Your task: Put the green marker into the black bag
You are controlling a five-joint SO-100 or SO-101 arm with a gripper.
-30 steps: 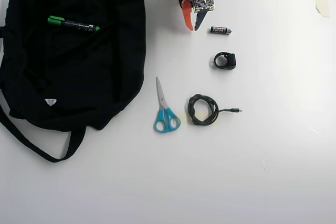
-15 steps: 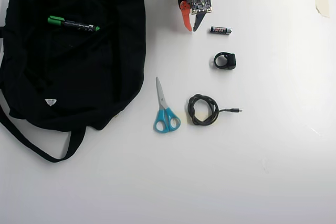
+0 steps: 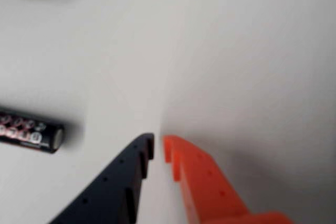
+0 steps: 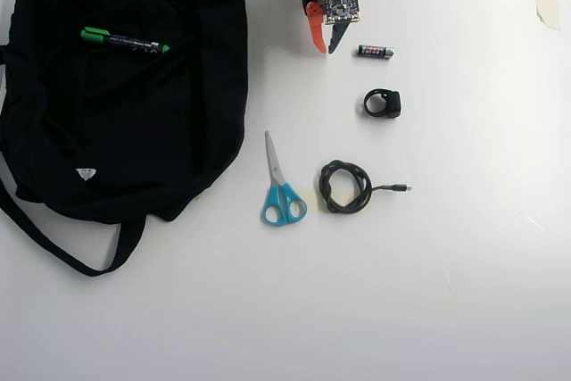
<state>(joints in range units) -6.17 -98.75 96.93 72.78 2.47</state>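
Observation:
The green marker [image 4: 123,42] lies on top of the black bag [image 4: 134,131] near the bag's upper left in the overhead view, green cap to the left. The bag fills the table's left side, with a strap trailing at its lower left. My gripper [image 4: 325,48] hangs at the top centre, well to the right of the bag and just left of a battery. In the wrist view the gripper [image 3: 157,145] shows its black and orange fingers meeting at the tips, shut on nothing, above bare white table. The marker and the bag are outside the wrist view.
A short black battery [image 4: 375,52] [image 3: 31,132] lies right of the gripper. Below it sit a black ring-shaped clip [image 4: 383,103], a coiled black cable [image 4: 344,186] and blue-handled scissors [image 4: 281,186]. A strip of tape [image 4: 546,2] is at the far right.
The gripper has stayed still at the top of the overhead view. The marker, bag and other items have not moved.

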